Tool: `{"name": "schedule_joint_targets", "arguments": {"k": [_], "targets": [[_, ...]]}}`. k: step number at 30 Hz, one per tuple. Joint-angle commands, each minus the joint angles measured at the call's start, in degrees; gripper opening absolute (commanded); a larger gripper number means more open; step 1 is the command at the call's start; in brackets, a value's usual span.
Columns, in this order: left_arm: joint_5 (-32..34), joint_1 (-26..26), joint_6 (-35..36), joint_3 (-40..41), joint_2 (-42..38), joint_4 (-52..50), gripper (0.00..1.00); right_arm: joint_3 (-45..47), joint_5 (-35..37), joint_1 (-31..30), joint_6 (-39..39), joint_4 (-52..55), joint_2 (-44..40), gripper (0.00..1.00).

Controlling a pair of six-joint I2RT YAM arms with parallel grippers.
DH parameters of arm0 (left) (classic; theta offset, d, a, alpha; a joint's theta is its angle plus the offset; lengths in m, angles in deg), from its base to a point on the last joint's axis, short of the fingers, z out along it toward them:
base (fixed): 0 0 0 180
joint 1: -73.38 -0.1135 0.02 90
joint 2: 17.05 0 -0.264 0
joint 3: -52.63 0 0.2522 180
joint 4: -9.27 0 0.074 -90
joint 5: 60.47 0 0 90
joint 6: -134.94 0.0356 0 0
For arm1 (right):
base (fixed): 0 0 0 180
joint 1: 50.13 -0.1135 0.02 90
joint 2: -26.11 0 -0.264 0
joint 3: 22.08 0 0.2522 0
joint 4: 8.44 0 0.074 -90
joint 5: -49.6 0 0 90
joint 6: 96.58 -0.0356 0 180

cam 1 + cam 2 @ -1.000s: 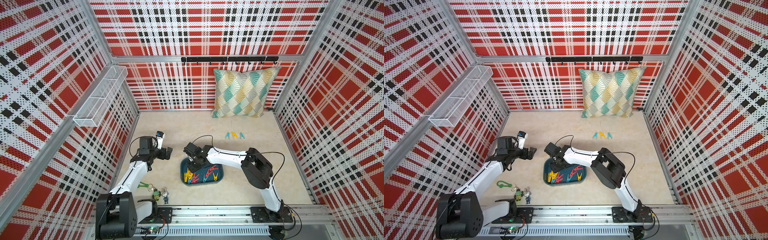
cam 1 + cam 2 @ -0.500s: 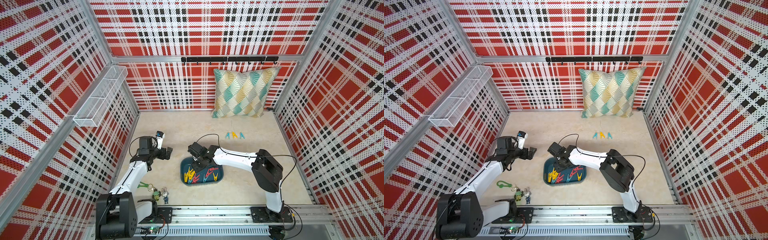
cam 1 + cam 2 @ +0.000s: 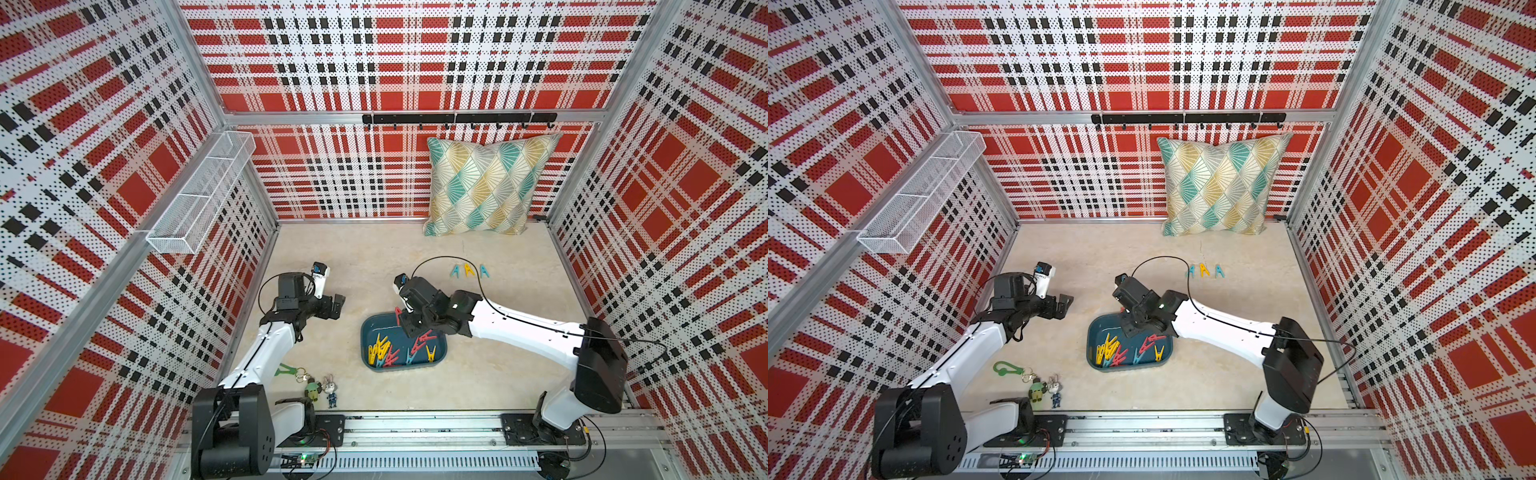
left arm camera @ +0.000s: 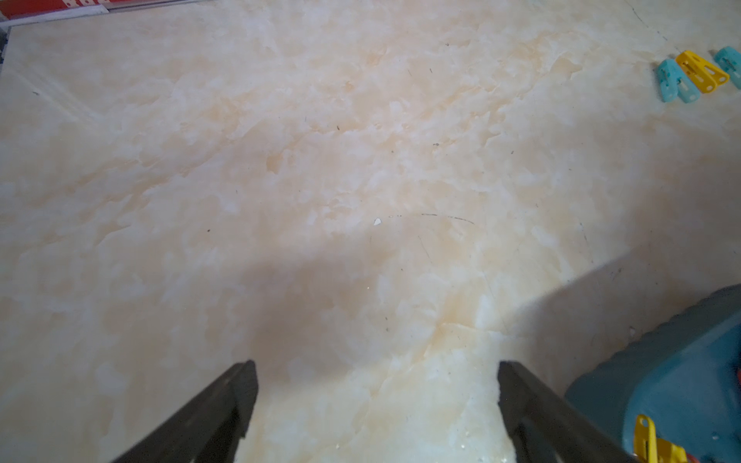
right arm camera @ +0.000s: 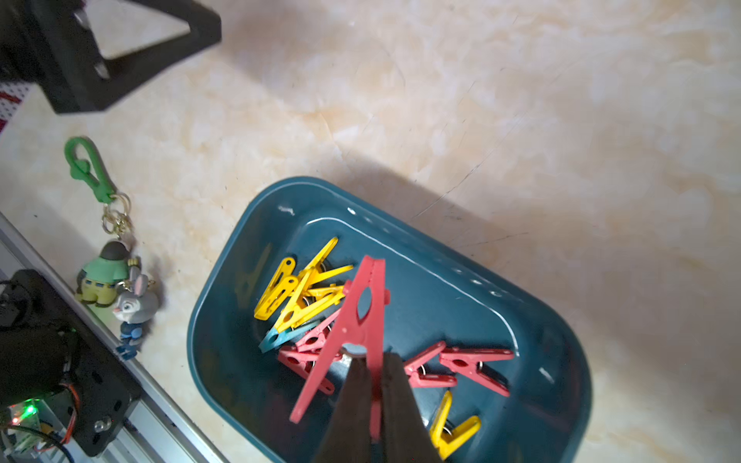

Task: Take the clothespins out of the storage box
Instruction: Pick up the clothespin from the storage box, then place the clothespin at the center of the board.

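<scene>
Red, black and white plaid panels wall in a pale marbled bench (image 3: 374, 257). Against the back wall, near the bench's far right corner, leans a patterned cushion (image 3: 486, 183). A black hook rail (image 3: 457, 119) runs above it, and a white wire-mesh basket (image 3: 199, 195) hangs on the left wall.

The storage box (image 3: 371, 328) sits flat near the middle of the front edge, with a heap of clothespins (image 5: 296, 296) in yellow, red and teal lying across its floor. The right gripper (image 5: 375, 373) hangs over the box's far end, clenched on one leg of a red clothespin (image 5: 355, 320). That pin is held up above the heap, its joined tip pointing away from the fingers and its other leg splayed free.

A row of three clothespins (image 3: 468, 271), teal, yellow and teal, lies on the bench in front of the cushion, well apart from the box. The left gripper (image 4: 375, 366) hovers over bare bench to the left of the box, its jaws spread wide with nothing between them. Near the front left corner lie a green clip (image 3: 1007, 369) and its keychain figurines (image 3: 1044, 388), close to the front edge.
</scene>
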Motion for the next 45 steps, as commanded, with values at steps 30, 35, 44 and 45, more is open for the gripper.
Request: {"name": "schedule_joint_targets", "arguments": {"k": [30,35,44,45], "targets": [[3.3,-1.0,0.2,-2.2,2.4,-0.3,0.99,3.7,2.3,54.0,15.9,3.1,0.4,0.00],[3.4,-1.1,0.2,-2.3,2.8,-0.7,0.99,1.0,4.3,54.1,18.3,3.5,5.1,0.00],[3.0,-1.1,0.4,-2.3,2.7,-0.6,0.99,-3.6,5.6,54.4,23.3,-0.3,15.7,0.02],[2.9,-1.1,0.4,-2.4,2.5,-0.6,0.99,-3.8,4.4,54.5,23.8,-1.4,16.4,0.02]]}}
